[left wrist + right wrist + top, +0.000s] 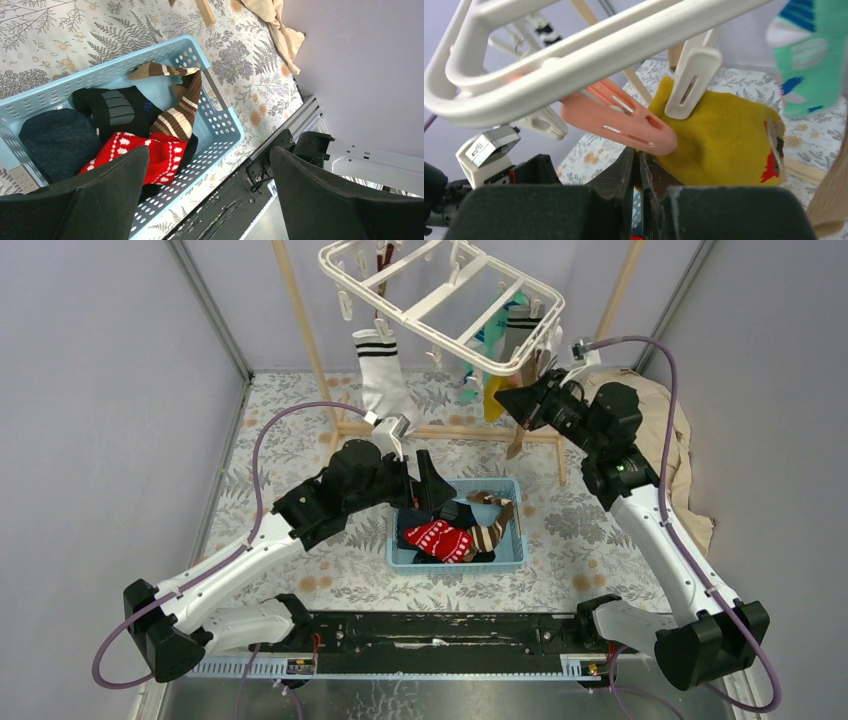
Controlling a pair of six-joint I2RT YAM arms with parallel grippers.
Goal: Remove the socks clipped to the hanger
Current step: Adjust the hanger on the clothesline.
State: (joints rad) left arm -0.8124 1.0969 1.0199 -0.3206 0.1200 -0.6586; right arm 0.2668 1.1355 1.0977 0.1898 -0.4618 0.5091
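Contact on the right side: the right gripper [640, 161] has its jaws nearly together, nipping the lower left edge of the yellow sock [724, 130]. That sock hangs from the hanger [437, 300], held at its top hem by a white clip [691, 75], and a pink clip [619, 117] lies across its left edge just above the fingertips. It is tight quarters up there, with the hanger's rim sweeping right over the gripper and a teal sock [806, 55] dangling just beside the yellow one on the far side. From above, the hanger sits tilted at the top of the scene inside the pale wooden rack [300, 325], and a white sock with black bands [380, 375] hangs off its left edge, its toe ending just above the left arm's wrist. A beige cloth [680, 430] lies heaped beside the right arm, close to the right wall. Down on the floral table [290, 440], the left gripper [209, 155] hovers over the blue basket [220, 125], jaws spread wide and holding nothing, well apart from the contents. Inside the basket lie a red patterned sock [160, 152], a brown-striped sock [180, 112] draped toward the far rim, a black sock [117, 107] and a dark navy sock [57, 142], all within the walls.
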